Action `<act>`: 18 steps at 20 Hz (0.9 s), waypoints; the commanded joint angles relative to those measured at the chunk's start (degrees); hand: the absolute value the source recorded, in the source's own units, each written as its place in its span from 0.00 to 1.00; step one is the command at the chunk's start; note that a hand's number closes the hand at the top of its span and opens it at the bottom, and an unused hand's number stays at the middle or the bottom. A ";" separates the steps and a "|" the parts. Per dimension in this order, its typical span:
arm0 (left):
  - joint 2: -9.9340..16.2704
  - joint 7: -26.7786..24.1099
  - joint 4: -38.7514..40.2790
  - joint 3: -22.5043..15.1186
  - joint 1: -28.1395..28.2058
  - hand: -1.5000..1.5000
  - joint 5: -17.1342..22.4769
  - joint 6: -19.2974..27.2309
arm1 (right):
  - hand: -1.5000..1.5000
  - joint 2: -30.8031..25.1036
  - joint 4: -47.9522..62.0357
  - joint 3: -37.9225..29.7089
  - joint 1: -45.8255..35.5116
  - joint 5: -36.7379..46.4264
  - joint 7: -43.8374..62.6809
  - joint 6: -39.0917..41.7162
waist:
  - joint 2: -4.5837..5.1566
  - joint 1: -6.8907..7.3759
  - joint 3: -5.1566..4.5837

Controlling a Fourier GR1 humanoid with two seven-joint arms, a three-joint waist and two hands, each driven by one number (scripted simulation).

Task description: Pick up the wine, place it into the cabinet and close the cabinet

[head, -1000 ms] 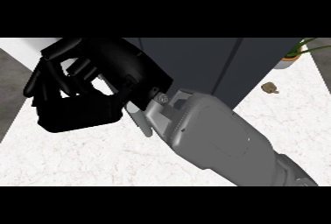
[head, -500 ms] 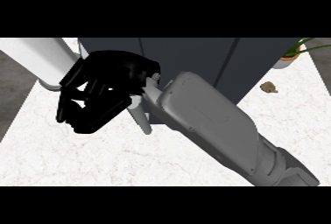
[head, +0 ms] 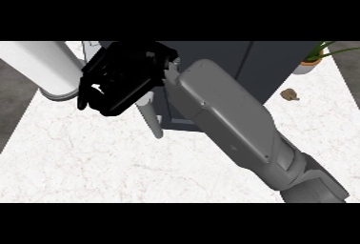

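My right hand (head: 121,80) hung at eleven o'clock over the white marble counter (head: 91,157), fingers curled down before the dark grey cabinet (head: 281,62); whether they held anything I could not tell. No wine bottle showed plainly. A pale cylinder (head: 44,66) lay at ten o'clock. A potted plant (head: 314,58) and a small brown object (head: 289,94) sat at two o'clock.

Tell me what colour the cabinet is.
Dark grey, as the head view shows: the cabinet stands on the white marbled counter.
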 commanded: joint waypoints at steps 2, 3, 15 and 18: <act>-3.28 -1.16 3.30 0.97 -1.39 0.00 -3.51 -4.05 | 1.00 -0.02 6.38 -1.78 0.97 -0.85 -4.84 3.12 | 0.22 -0.87 0.06; -2.22 -0.80 0.00 2.94 1.06 0.00 -1.49 -4.37 | 1.00 -0.02 9.11 -2.70 -1.09 -1.45 -4.15 3.09 | 0.19 0.14 0.11; -3.52 3.56 0.26 3.99 -2.12 0.00 -2.64 -2.08 | 1.00 -7.40 13.30 -7.53 -1.96 6.51 -15.32 -2.93 | 0.86 -0.96 0.07; -4.73 3.27 1.10 3.70 -2.25 0.00 -3.51 -2.71 | 1.00 -8.61 12.95 -7.80 -1.06 7.26 -16.61 -2.63 | 0.90 -1.14 -0.05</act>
